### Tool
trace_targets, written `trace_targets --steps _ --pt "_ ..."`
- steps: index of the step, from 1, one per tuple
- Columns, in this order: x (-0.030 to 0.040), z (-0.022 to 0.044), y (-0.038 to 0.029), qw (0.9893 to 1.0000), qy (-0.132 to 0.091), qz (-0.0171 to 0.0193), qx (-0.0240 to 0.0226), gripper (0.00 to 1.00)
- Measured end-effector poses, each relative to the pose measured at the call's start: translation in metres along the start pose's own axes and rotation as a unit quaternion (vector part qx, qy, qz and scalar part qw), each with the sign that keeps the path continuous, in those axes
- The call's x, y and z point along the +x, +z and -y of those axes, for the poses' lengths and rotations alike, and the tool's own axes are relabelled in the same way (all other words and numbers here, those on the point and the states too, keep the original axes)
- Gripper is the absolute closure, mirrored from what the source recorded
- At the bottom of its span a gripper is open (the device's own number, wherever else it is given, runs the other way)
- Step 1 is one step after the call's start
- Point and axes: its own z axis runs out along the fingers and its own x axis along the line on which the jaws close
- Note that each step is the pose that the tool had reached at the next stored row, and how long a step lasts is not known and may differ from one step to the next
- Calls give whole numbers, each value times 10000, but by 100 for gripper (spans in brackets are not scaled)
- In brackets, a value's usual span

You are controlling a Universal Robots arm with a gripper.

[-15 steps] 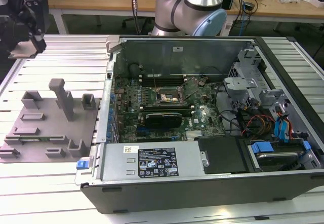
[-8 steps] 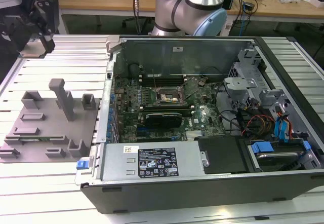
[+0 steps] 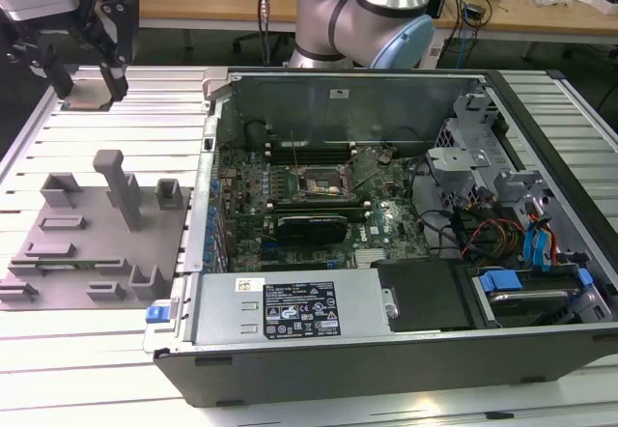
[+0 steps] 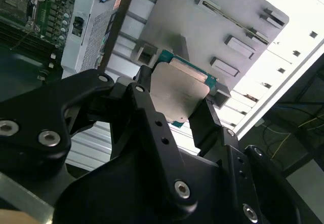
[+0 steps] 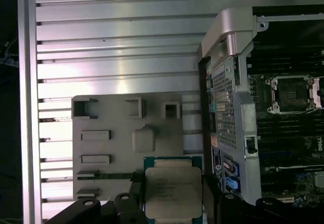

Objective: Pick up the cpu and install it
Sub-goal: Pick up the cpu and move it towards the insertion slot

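The cpu [image 5: 172,192], a thin square chip with a silvery top and a green edge, sits between my black gripper's [image 5: 172,186] two fingers. My gripper is shut on it, one finger on each side. In the second wrist view the cpu [image 4: 177,93] is tilted, with the gripper [image 4: 176,96] clamped on its edges. In the exterior view the gripper [image 3: 89,81] hangs at the far left, holding the cpu [image 3: 90,93] above the slatted table. The motherboard's open socket [image 3: 323,184] lies inside the computer case, well away from the gripper, also seen as the socket [image 5: 293,95] in the first wrist view.
A grey fixture plate [image 3: 92,253] with upright blocks lies on the slatted aluminium table [image 3: 116,369], at the exterior view's left of the open computer case [image 3: 386,330]. The case wall [image 5: 230,97] stands between plate and motherboard. Drive cages and cables [image 3: 502,214] crowd the case's right.
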Motion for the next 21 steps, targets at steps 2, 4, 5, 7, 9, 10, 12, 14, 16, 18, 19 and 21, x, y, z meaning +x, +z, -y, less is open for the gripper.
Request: trace_targets --steps 2,4,5,7,9,10,12,14,16,18,19,21 --pt "-38 -2 1 10000 0 0 0 45" --pt "-68 -4 2 10000 0 0 0 45" --pt "-87 -5 2 10000 0 0 0 45" --pt "-125 -7 3 10000 0 0 0 45" --pt "-164 -9 3 10000 -1 0 0 45" --pt "-183 -10 4 10000 0 0 0 45" --pt "-221 -12 4 10000 0 0 0 45" --pt "-262 -14 5 10000 0 0 0 45" --pt "-302 -16 6 10000 0 0 0 45" --pt "-330 -18 7 10000 0 0 0 45" --pt "-348 -19 7 10000 0 0 0 45" --pt "-389 -21 8 10000 0 0 0 45"
